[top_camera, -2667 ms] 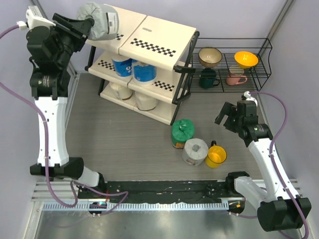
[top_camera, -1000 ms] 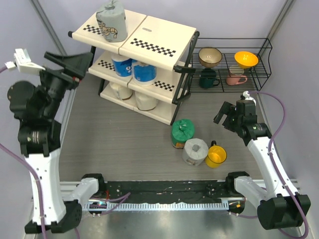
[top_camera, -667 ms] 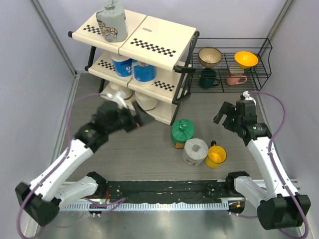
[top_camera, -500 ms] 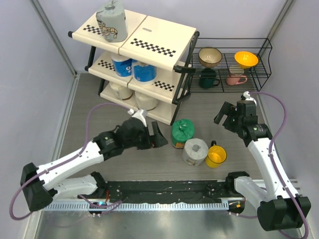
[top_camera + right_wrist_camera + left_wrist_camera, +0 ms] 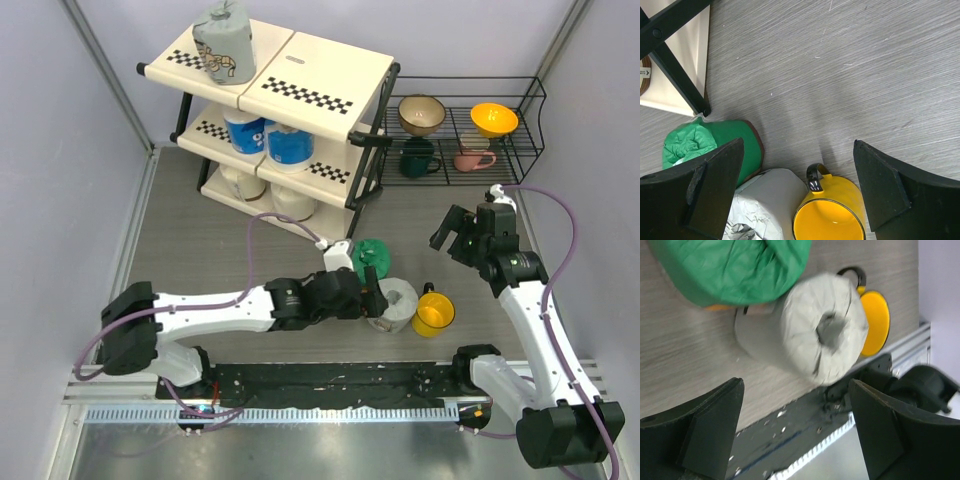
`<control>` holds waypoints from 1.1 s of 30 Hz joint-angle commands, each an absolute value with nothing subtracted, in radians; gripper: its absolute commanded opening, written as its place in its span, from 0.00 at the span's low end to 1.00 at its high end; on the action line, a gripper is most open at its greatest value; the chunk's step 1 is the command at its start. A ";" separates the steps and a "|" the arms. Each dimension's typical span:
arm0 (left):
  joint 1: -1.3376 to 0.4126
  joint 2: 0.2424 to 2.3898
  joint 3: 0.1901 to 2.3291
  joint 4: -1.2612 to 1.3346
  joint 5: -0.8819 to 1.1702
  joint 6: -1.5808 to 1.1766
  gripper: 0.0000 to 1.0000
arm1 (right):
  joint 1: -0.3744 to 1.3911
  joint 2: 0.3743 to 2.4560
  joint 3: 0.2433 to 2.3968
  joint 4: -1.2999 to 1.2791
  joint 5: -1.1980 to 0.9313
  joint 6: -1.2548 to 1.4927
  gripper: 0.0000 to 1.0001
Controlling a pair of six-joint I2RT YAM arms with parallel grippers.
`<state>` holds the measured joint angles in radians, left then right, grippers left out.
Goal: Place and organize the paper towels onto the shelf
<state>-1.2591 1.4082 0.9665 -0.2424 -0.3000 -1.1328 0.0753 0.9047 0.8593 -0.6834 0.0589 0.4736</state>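
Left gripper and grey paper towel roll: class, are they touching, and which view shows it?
Apart. Left wrist view: the left gripper is open, with a gap between each finger and the grey paper towel roll.

From above, your left hand covers the near side of the green roll and part of the grey roll. The upper panels of the shelf hide the tops of the blue-and-white rolls and the cream rolls. The blurred left wrist view cuts the green roll at its top edge, and the yellow mug sits partly behind the grey roll.
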 commanded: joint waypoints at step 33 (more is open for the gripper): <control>-1.302 1.716 1.273 -0.410 -0.526 -1.232 0.79 | 0.075 0.882 0.885 -0.693 0.094 0.451 0.96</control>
<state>-1.2949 1.6680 1.2190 -0.3962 -0.4908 -1.2266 0.0753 0.8906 0.8593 -0.7048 0.0811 0.4686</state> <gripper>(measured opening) 0.829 0.958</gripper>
